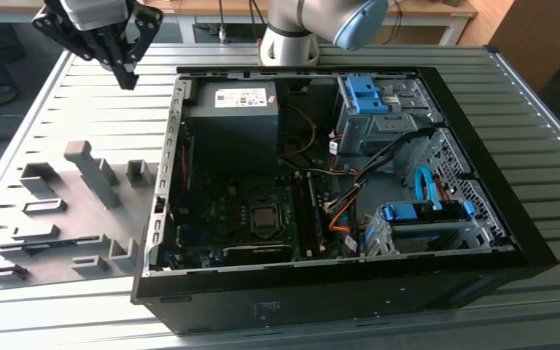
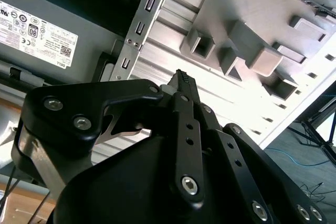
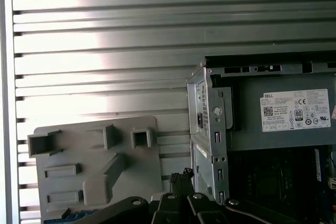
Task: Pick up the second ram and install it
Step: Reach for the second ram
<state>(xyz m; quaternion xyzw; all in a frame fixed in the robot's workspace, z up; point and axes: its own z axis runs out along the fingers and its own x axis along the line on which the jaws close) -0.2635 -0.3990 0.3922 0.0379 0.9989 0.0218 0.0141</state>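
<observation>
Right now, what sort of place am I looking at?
Probably a robotics lab or workshop: an open desktop computer lies on a slatted metal table, a grey parts holder sits beside it, and a robot arm stands at the table's edge.

**Pincer hangs beside the open computer case**

The pincer hangs above the slatted metal tabletop, near the far corner of the case on the exterior view's left, its dark fingers drawn together into one downward tip. The open computer case lies on its side. Inside it are a grey power supply, a dark motherboard with a square processor socket, two blue drive-bay latches and a curved blue cable. A grey moulded fixture lies on the tabletop just beside the case. The arm's base stands beyond the case.
</observation>
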